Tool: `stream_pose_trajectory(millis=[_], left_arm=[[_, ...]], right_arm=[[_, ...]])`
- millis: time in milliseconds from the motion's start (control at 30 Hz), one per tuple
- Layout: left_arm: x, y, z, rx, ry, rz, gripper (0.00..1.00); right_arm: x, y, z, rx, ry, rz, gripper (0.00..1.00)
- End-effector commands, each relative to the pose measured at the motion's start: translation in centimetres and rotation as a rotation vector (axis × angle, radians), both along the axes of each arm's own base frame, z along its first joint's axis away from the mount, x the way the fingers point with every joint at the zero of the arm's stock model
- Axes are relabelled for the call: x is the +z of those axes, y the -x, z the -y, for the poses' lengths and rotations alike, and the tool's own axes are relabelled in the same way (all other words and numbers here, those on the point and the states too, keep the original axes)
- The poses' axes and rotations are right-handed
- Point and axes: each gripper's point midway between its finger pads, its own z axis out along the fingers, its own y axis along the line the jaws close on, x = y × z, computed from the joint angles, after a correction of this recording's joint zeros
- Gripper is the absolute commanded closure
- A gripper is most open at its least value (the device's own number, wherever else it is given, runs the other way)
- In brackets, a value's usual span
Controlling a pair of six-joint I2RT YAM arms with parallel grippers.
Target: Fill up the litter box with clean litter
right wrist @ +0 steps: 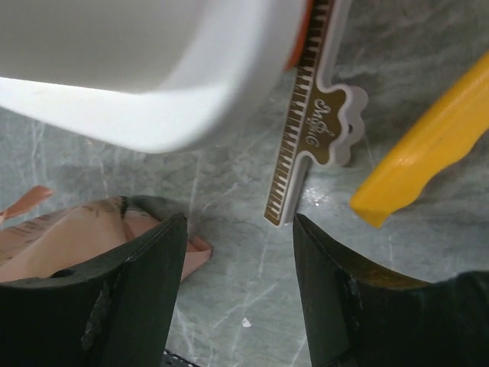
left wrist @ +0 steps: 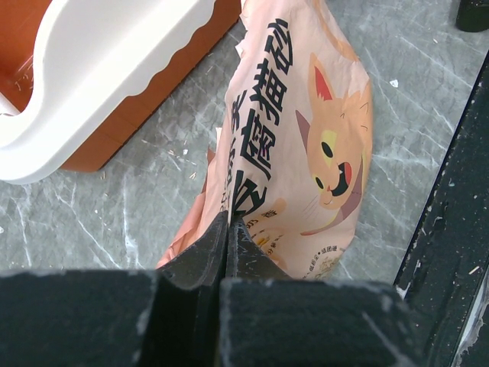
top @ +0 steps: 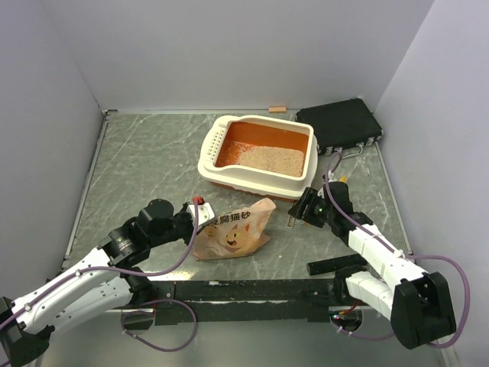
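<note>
Two pincers here: left pincer [left wrist: 228, 223] clenched on crumpled tan paper bag [left wrist: 306, 153], right pincer [right wrist: 238, 222] released. Thin edge pinch might slip mid-lift.

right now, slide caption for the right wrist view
Open right tool over the table, litter box rim ahead, toothed clip and yellow scoop nearby

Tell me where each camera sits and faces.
Top external: high behind the bases, looking down on the table, litter box and both arms.
Left wrist: faces along the shut left gripper, pinching the bag.
Right wrist: faces down through the open right gripper at a toothed clip.
Shared: both wrist views catch litter box rim and bag.
</note>
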Motion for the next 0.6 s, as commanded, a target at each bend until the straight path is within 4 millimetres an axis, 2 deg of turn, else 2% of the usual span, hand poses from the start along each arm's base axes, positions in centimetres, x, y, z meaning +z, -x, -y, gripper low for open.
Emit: stream_pose_trajectory(millis=[0,167,567], left_arm=[[3.0,-0.8,0.4,0.023,0.083,0.073,0.99],[2.8,-0.8,0.6,0.015,0.079,0.063,0.99],[2.7,-0.8,0.5,0.021,0.085,0.064,0.99]], right_arm=[[0.6,-1.7,0.2,-0.064,-0.022,0.057,0.36],[-0.8,-2.0,1.4,-0.125,0.023,0.047,0.33],[-3.0,-3.0,1.4,-0.149,0.038,0.003,0.31]])
